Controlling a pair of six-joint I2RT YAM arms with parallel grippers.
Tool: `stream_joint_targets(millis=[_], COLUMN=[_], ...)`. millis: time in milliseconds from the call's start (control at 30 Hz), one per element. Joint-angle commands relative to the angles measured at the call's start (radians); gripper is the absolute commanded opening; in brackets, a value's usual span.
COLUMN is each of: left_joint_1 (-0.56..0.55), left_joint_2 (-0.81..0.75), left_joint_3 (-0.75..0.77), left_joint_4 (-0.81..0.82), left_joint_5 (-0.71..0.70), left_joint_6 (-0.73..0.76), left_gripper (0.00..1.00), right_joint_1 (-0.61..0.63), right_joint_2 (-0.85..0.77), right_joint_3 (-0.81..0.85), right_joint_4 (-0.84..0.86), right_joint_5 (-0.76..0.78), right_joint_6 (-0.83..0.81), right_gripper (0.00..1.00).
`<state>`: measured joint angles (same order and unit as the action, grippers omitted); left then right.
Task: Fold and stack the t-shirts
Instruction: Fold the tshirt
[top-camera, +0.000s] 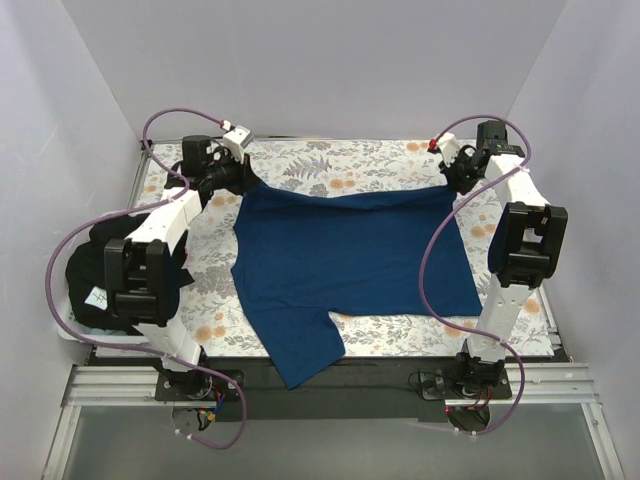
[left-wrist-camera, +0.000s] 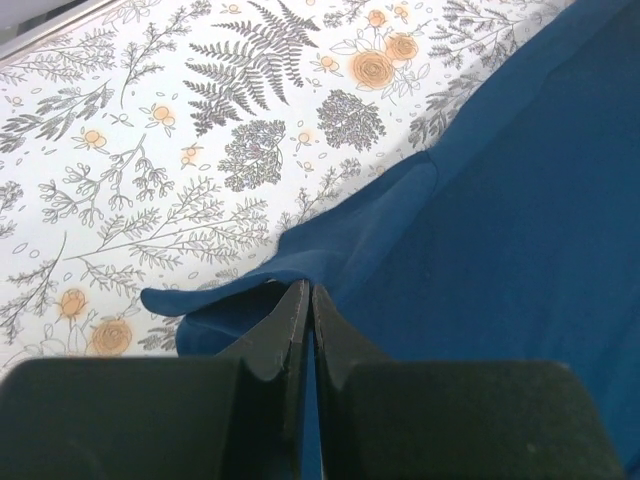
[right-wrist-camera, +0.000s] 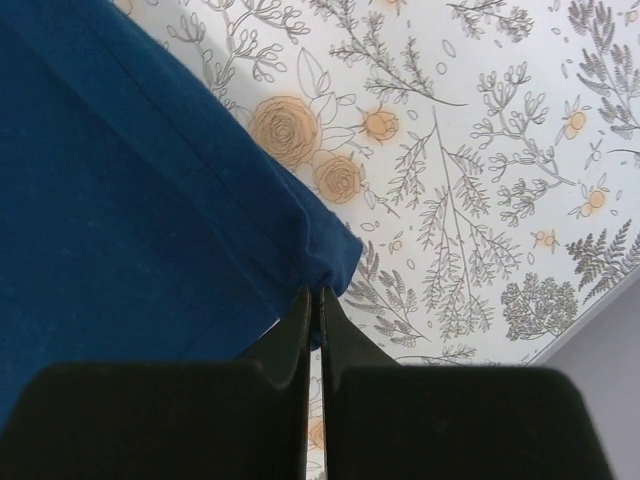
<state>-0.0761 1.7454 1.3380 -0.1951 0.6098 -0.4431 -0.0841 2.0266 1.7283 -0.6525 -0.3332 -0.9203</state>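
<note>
A plain dark royal blue t-shirt lies spread over the floral cloth, one sleeve hanging over the near edge. My left gripper is shut on the shirt's far left corner; in the left wrist view the fabric bunches at the pinched fingertips. At the far right corner my right gripper is shut on the hem, and the blue cloth gathers at its tips. The far edge hangs taut between the two grippers. A black t-shirt with a small white tag is heaped at the left, behind the left arm.
The white floral-patterned cloth covers the table. Grey walls close in on three sides. The table's metal edge shows by the right gripper. Purple cables loop beside both arms.
</note>
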Motion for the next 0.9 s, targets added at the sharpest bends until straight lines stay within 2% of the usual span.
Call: stream_joint_targets(millis=[0, 500, 867], left_joint_1=[0.001, -0.001, -0.004], left_joint_2=[-0.119, -0.121, -0.099], left_joint_3=[-0.065, -0.261, -0.338], left_joint_4=[-0.035, -0.073, -0.063], left_joint_5=[-0.010, -0.033, -0.070], left_joint_6=[0.079, 0.127, 0.141], left_gripper=[0.00, 0.00, 0.00], right_joint_1=[-0.008, -0.014, -0.022], right_joint_2=[-0.072, -0.112, -0.075], right_joint_3=[-0.045, -0.216, -0.205], right_joint_4=[0.004, 0.005, 0.005], right_joint_5=[-0.021, 0.025, 0.046], right_joint_6=[-0.049, -0.129, -0.149], right_gripper=[0.01, 0.01, 0.01])
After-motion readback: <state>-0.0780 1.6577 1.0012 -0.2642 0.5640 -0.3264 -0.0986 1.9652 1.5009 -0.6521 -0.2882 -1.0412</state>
